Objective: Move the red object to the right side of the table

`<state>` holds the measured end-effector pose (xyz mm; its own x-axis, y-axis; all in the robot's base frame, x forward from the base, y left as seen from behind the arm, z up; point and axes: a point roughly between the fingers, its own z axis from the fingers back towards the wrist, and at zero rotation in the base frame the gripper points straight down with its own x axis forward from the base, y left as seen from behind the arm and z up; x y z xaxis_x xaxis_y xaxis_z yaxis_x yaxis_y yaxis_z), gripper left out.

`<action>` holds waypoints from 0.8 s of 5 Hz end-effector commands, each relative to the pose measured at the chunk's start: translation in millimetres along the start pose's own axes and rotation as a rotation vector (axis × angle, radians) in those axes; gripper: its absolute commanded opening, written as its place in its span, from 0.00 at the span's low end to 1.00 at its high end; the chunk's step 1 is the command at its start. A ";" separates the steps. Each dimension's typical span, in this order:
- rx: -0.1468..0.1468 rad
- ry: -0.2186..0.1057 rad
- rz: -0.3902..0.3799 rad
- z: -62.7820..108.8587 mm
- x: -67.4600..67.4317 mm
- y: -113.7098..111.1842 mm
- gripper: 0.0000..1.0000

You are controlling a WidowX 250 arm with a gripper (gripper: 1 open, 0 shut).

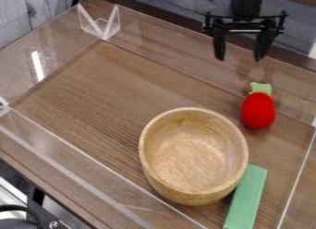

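The red object (258, 110) is a small red strawberry toy with a green leafy tip. It lies on the brown wood-grain table (111, 94) near the right edge. My gripper (242, 46) hangs open above the table's far right part. It is up and to the left of the strawberry, well apart from it. Nothing is between its dark fingers (220, 45).
A round light wooden bowl (193, 154) stands at the front centre-right. A flat green block (247, 198) lies at the front right by the bowl. Low clear acrylic walls (74, 173) edge the tabletop. A clear acrylic stand (99, 22) sits at the back left.
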<state>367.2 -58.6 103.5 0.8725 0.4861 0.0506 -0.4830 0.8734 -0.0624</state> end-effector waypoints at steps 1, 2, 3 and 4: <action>-0.030 -0.049 0.011 13.6 -5.3 -18.2 1.00; -0.027 -0.044 -0.029 -2.6 -7.5 -22.6 1.00; -0.026 -0.041 -0.059 -14.4 -7.2 -19.1 1.00; -0.020 -0.045 -0.013 -13.6 -7.0 -21.0 1.00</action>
<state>366.7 -78.7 75.3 0.8754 0.4798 0.0586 -0.4772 0.8771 -0.0540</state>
